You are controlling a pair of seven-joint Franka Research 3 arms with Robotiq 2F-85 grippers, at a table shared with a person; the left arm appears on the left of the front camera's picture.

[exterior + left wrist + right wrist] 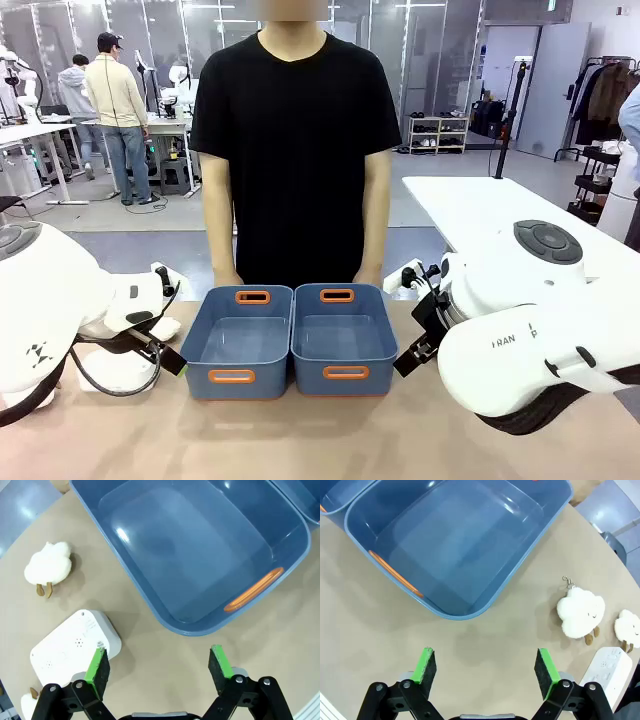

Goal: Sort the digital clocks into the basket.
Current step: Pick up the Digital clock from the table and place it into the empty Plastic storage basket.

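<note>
Two alike blue baskets with orange handle slots stand side by side mid-table, the left one [240, 375] and the right one [345, 372], both with nothing inside. In the left wrist view one white digital clock [70, 647] lies back side up on the table, just beside my left finger pad [97, 670]. My left gripper [159, 670] is open over bare table in front of a basket's rim [190, 629]. In the right wrist view my right gripper [486, 667] is open before the other basket's rim [455, 614]. A second white clock [610, 672] lies at the lower right.
Fluffy cream plush toys lie near the clocks: two [48, 569] left of the left basket, and two [580, 611] [629, 629] right of the right basket. A person [295, 150] stands at the far side, hands at the table edge behind the baskets.
</note>
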